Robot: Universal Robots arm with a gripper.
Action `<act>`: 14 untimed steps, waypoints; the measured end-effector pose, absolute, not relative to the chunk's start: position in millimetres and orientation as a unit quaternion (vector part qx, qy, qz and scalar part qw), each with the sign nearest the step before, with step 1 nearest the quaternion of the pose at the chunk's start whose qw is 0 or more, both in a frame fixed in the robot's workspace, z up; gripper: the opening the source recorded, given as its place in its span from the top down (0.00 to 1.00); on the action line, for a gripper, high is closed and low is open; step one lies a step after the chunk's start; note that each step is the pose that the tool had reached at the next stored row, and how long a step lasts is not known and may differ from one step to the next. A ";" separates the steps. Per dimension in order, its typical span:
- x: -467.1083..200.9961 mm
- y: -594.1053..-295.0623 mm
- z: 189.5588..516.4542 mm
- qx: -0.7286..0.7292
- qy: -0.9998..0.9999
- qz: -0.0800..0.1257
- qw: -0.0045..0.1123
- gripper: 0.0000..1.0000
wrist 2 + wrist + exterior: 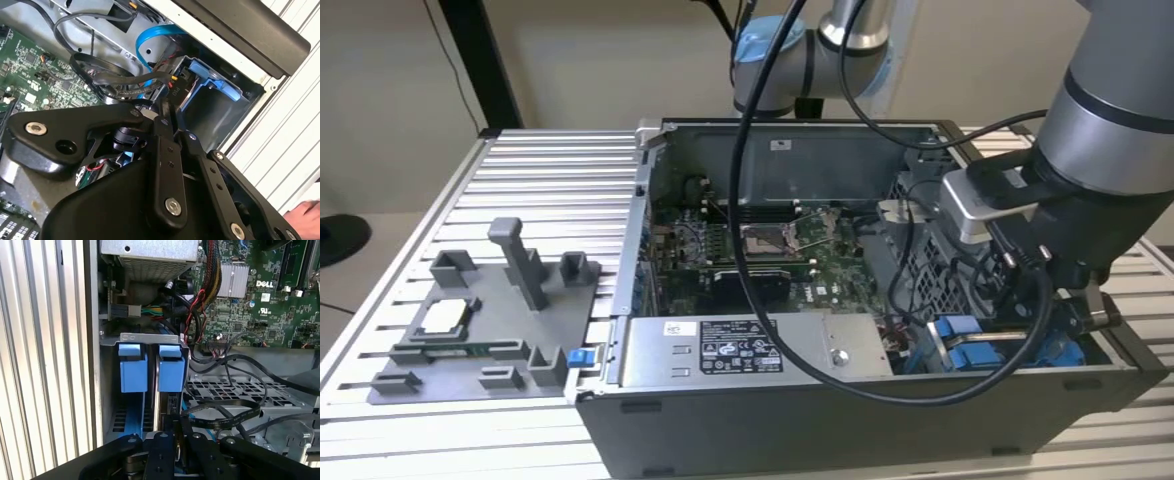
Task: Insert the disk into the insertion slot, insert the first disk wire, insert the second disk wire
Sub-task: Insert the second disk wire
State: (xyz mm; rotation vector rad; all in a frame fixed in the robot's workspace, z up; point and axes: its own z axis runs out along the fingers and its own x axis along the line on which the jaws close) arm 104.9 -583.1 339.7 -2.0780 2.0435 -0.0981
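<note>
The disk (164,409) stands on edge in the insertion slot (145,338), clipped in its blue carrier (171,371), beside a second blue carrier (133,371). In the exterior view the carriers (958,330) sit in the case's front corner, at that view's right. My gripper (176,432) reaches down into this bay (1057,332), its fingers pressed together over the disk's upper edge. In the second wrist view its tips (166,111) meet beside a black connector with red and yellow wires (174,86). I cannot tell whether they pinch it. A flat black wire (120,80) lies loose nearby.
A grey power-supply box (734,350) fills the case front, with the motherboard (761,250) behind it. A thick black hose (754,200) loops over the open case. A grey fixture (480,320) stands on the slatted table (547,170). A hand (305,212) rests outside the case.
</note>
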 end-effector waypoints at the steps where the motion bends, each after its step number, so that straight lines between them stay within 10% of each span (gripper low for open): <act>1: 105.2 -583.1 339.8 -0.708 0.696 -0.033 0.112 1.00; 14: 107.1 -582.9 338.2 -0.708 0.696 -0.033 0.112 1.00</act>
